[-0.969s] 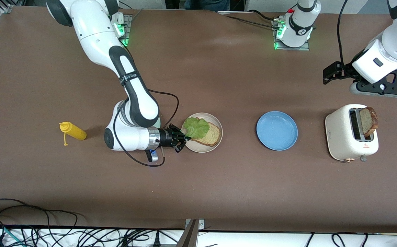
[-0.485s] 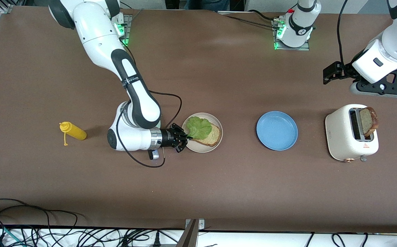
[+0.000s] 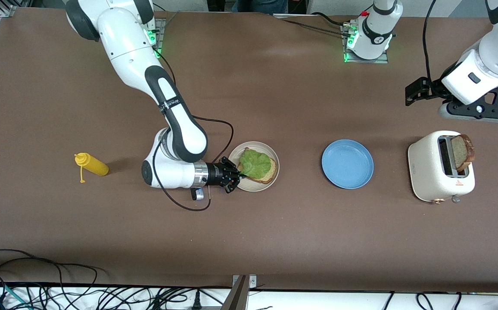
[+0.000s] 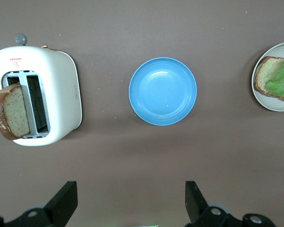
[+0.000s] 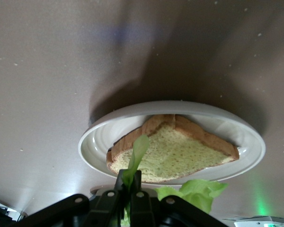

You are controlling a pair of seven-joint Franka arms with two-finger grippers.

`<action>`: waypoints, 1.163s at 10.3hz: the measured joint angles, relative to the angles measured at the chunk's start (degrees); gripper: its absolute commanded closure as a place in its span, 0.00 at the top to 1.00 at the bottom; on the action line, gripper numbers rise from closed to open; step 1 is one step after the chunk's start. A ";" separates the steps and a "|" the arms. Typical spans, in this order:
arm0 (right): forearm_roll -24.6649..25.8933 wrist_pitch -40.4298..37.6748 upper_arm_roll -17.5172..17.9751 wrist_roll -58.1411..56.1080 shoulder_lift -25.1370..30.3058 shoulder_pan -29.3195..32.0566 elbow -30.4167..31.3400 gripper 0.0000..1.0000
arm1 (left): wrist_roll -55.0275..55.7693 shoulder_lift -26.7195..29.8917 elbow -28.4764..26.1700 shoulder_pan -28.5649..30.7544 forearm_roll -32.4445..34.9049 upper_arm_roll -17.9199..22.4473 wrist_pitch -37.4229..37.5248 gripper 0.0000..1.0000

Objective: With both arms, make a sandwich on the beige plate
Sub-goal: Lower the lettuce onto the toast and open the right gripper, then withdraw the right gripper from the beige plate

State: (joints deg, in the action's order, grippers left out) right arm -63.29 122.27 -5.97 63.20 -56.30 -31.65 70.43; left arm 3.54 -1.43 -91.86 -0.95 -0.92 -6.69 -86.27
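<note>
The beige plate (image 3: 274,160) sits mid-table with one tan bread slice (image 3: 267,174) on it. A ruffled green lettuce leaf (image 3: 256,163) lies over the slice. My right gripper (image 3: 237,173) is low at the plate's rim toward the right arm's end, shut on the lettuce leaf's edge (image 5: 134,161); the slice (image 5: 180,151) and plate (image 5: 99,142) show in the right wrist view. A second bread slice (image 3: 463,152) stands in the white toaster (image 3: 430,172). My left gripper (image 4: 131,201) is open and empty, high above the table beside the toaster.
A blue plate (image 3: 347,163) lies between the beige plate and the toaster. A yellow mustard bottle (image 3: 91,165) lies toward the right arm's end. Cables run along the table's near edge.
My right gripper has moved toward the plate's centre, dragging the lettuce leaf further over the bread slice. The left arm has not moved.
</note>
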 measured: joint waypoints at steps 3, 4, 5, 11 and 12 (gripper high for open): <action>0.20 0.08 -0.05 -0.09 -0.11 0.03 -0.02 0.97 | 0.00 0.00 0.00 0.00 0.00 -0.04 0.00 1.00; 1.30 0.10 -0.08 -0.66 -0.11 0.04 -0.07 1.00 | 0.00 0.00 0.00 0.00 0.00 -0.04 0.00 1.00; 2.96 0.13 -0.08 -1.62 -0.12 0.04 -0.12 1.00 | 0.00 0.00 0.00 0.00 0.00 -0.04 0.00 1.00; 26.76 -1.47 -1.80 -13.24 2.59 0.63 -2.70 1.00 | 0.00 0.00 0.00 0.00 0.00 -0.06 0.00 1.00; 30.75 -4.31 -1.97 -14.98 4.42 0.70 -2.97 1.00 | 0.00 0.00 0.00 0.00 0.00 -0.07 0.00 1.00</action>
State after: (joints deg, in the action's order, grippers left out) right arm -32.54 117.95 -7.93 48.22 -51.87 -30.95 67.45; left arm 3.54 -1.42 -91.86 -0.96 -0.92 -6.76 -86.27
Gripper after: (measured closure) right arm 0.000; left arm 0.000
